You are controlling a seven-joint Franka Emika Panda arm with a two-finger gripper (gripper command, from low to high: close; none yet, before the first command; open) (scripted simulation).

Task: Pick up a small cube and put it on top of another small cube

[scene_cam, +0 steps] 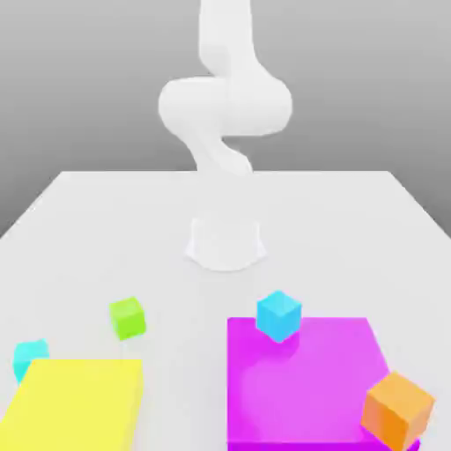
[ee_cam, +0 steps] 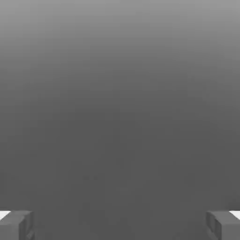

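Note:
The small turquoise cube (scene_cam: 29, 358) sits on the white table at the exterior view's left, its lower part hidden behind a yellow block. A small green cube (scene_cam: 128, 317) of about the same size stands on the table a little to its right and farther back. In the hand view my gripper (ee_cam: 120, 227) is open. Its two grey fingertips (ee_cam: 16, 225) stand far apart with nothing between them, against a plain grey background. The white arm (scene_cam: 225, 101) rises from its base (scene_cam: 225, 242) at the table's middle and leaves the exterior view upward.
A flat yellow block (scene_cam: 75, 405) lies at the front left. A flat magenta block (scene_cam: 304, 383) lies at the front right, with a sky-blue cube (scene_cam: 279, 314) on its back edge and a larger orange cube (scene_cam: 398, 410) on its front right corner.

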